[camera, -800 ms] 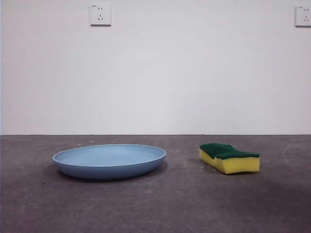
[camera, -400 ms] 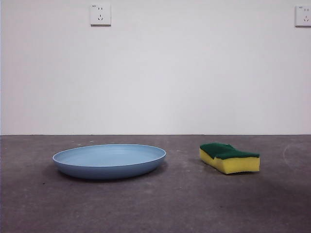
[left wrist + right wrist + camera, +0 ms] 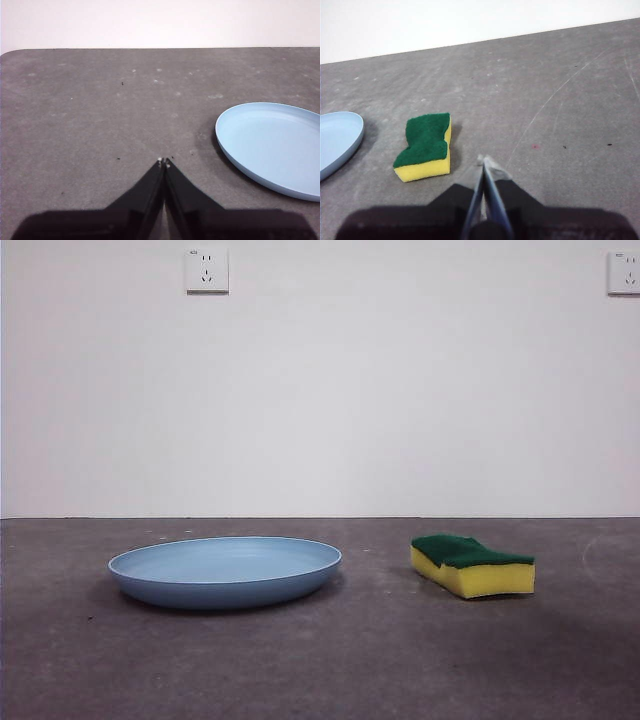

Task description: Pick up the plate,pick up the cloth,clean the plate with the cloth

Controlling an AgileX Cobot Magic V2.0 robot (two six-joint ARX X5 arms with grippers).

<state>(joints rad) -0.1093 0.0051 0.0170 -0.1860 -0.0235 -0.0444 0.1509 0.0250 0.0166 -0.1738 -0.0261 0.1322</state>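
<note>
The table [image 3: 320, 660] is giving you open room all round. The plate [image 3: 226, 571] is lying flat at 9 o'clock of the sponge [image 3: 471, 564]; it looks light, stiff and slick, so take its rim. The sponge looks soft; pinch its sides. The left gripper [image 3: 164, 162] and right gripper [image 3: 483, 161] are both waiting with jaws together, holding nothing.

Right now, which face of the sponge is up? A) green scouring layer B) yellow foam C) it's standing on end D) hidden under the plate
A: the sponge lies flat on the table with its dark green layer on top, apart from the plate.
</note>
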